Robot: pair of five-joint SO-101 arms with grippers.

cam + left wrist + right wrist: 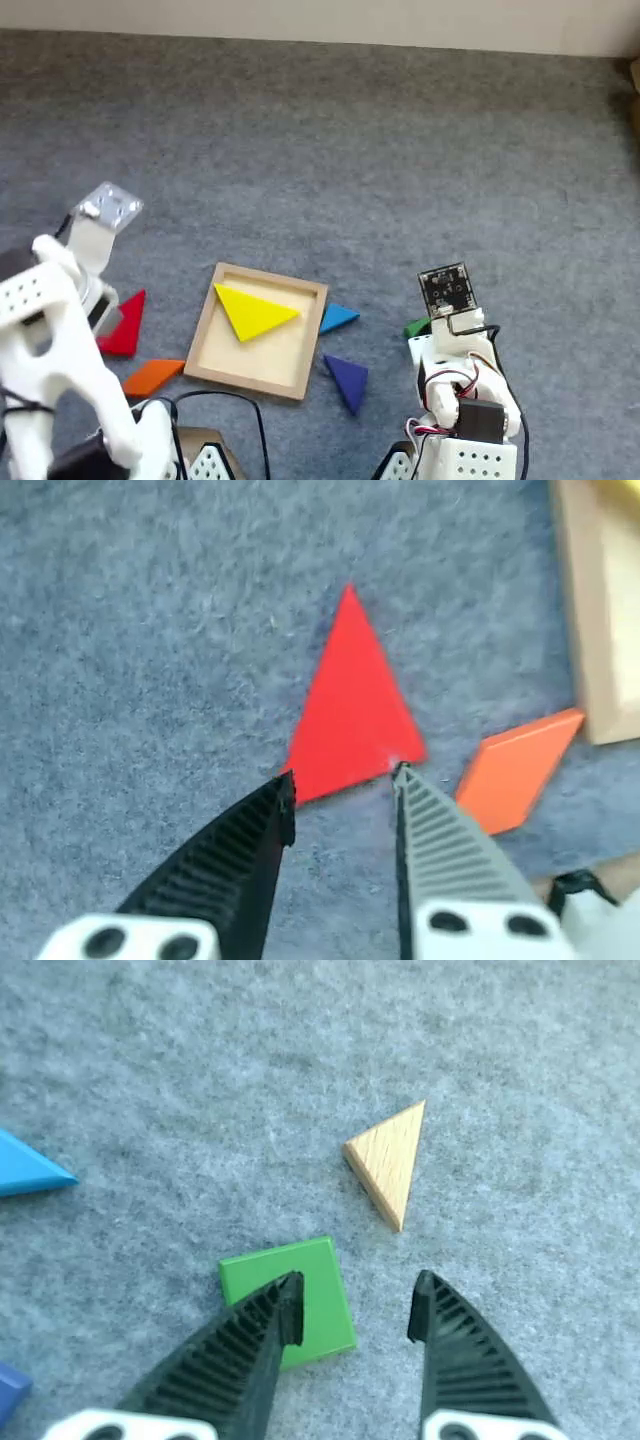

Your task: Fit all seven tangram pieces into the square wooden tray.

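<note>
Grey carpet [300,120] bears one tray [204,320] holding one yellow triangle [252,312], six pieces [125,325] [152,376] [338,318] [348,380] [417,327] [390,1160] outside.

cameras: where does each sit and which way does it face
High view: fixed above the table, looking down on the wooden tray; left arm and right arm show.
Left wrist view: on the left wrist, facing down past the open left gripper at the red triangle.
Right wrist view: on the right wrist, facing down past the open right gripper at the green square.
Shared: high and left wrist views both show the red triangle and orange parallelogram.
</note>
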